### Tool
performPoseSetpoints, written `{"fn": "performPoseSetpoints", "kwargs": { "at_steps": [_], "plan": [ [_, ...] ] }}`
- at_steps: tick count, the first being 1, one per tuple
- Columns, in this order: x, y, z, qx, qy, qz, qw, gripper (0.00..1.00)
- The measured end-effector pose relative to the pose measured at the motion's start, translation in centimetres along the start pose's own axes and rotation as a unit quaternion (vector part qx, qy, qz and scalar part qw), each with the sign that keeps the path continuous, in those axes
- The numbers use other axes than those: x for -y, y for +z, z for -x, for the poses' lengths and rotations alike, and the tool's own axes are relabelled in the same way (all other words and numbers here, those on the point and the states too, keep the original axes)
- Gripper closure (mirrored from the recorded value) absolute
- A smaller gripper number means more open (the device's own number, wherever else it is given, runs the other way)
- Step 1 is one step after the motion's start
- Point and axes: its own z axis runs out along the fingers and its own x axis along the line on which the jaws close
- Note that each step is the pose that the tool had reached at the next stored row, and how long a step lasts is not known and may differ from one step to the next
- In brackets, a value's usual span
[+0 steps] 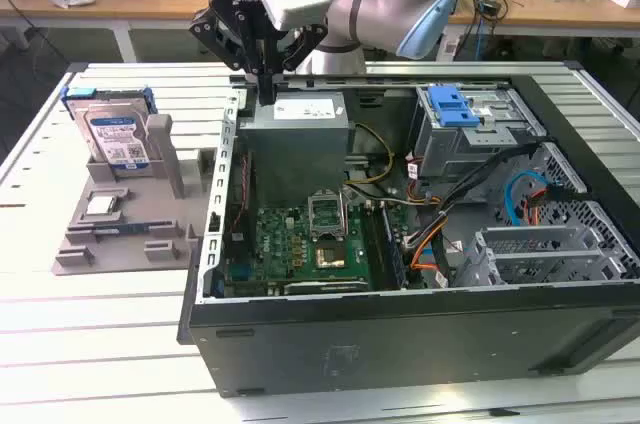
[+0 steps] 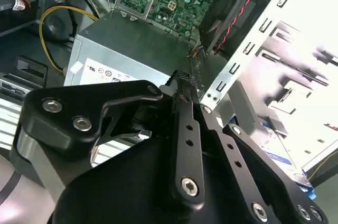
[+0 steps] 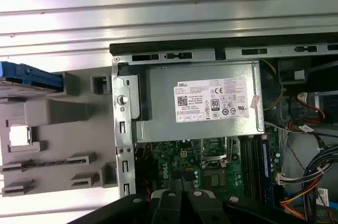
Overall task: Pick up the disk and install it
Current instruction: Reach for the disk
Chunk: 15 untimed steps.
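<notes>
One disk stands upright at the back edge of a grey holder on the table. It is likely stiff, fairly heavy and easily jarred, best held by its blue side rails. The gripper, pressed together and empty, hangs over the computer case's edge, well apart.

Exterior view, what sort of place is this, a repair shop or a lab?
Most likely a robotics lab bench set up for computer assembly. An opened computer case lies on a slatted metal table, the gripper hangs over it, and the disk stands in a grey fixture beside it.
</notes>
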Motion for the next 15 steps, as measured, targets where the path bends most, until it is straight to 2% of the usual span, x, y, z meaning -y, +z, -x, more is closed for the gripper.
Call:
{"fn": "performPoseSetpoints", "kwargs": {
  "at_steps": [2, 12, 13, 15],
  "plan": [
    [0.06, -0.02, -0.71, 0.0000, 0.000, 0.0000, 1.0000, 0.90],
    [0.22, -0.08, -2.86, 0.0000, 0.000, 0.0000, 1.0000, 0.90],
    [0.28, -0.10, -3.65, 0.0000, 0.000, 0.0000, 1.0000, 0.90],
    [0.32, -0.11, -4.18, 0.0000, 0.000, 0.0000, 1.0000, 0.90]
  ]
}}
